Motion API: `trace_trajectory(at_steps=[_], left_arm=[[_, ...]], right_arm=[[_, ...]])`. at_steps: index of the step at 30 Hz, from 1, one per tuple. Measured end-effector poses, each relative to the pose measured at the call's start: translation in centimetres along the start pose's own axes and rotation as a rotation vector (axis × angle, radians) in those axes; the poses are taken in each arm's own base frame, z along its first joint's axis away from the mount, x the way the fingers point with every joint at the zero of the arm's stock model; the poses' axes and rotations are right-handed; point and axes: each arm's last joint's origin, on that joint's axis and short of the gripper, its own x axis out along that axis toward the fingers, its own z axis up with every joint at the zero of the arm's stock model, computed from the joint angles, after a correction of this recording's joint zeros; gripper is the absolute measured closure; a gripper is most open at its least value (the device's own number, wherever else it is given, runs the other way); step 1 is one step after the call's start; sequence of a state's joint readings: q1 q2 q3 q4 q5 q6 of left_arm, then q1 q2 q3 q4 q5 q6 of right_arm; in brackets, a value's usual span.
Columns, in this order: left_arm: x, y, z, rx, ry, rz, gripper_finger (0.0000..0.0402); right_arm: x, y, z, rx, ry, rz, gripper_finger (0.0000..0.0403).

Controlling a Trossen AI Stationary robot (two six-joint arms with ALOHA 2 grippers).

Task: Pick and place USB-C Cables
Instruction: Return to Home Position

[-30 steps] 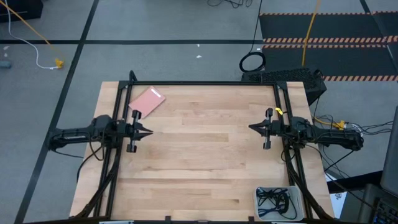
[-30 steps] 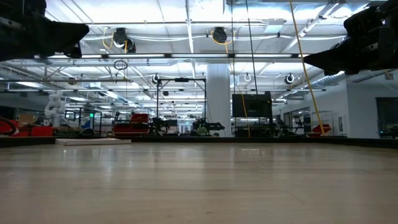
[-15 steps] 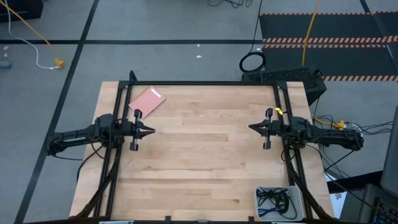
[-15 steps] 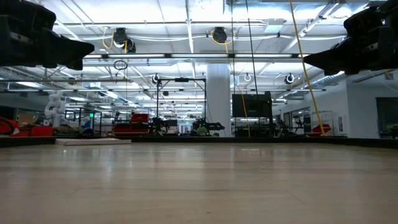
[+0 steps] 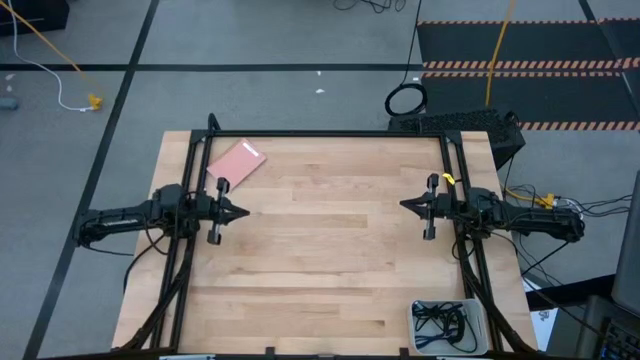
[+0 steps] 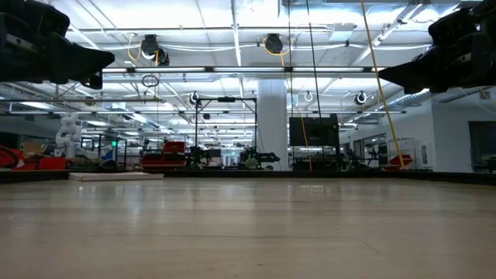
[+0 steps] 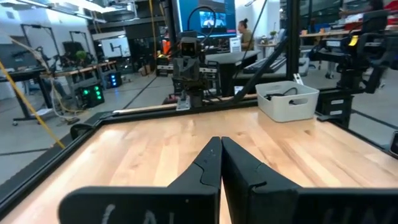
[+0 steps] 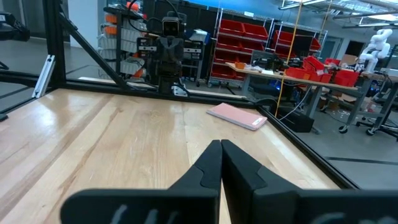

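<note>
Homing: 2 arms should settle level and slow, well apart over the table.
Left gripper: fingers pressed together, empty.
Right gripper: likewise closed, empty.
USB-C Cables: inside the white bin, corner near the right arm's base; steer clear.

Grey floor with dark tape lines, seen from above. Beyond the table, a black mat edged in orange-and-white stripes, with a yellow cord across it. At table height, a large hall: rows of bright ceiling lights, a white column, a dark screen beside it. Red bins in rows, cluttered workbenches, a seated person far off.
</note>
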State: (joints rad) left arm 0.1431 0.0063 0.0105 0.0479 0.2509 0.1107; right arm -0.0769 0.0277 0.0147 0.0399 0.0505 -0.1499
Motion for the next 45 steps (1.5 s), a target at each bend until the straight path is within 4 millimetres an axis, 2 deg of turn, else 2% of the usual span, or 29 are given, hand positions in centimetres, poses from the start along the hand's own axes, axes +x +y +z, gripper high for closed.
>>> trace_trajectory(at_steps=[16, 27, 45], left_arm=[[0.2, -1.1, -0.1, -0.014, 0.027, 0.006, 0.0400], [0.2, -1.1, -0.1, 0.010, 0.025, 0.000, 0.0379], [0.2, -1.1, -0.1, 0.005, 0.024, -0.001, 0.0376]], right_arm=[[0.0, 0.0, 0.0, 0.000, 0.000, 0.000, 0.0403], [0.0, 0.0, 0.0, 0.000, 0.000, 0.000, 0.0403], [0.0, 0.0, 0.0, 0.000, 0.000, 0.000, 0.0403]])
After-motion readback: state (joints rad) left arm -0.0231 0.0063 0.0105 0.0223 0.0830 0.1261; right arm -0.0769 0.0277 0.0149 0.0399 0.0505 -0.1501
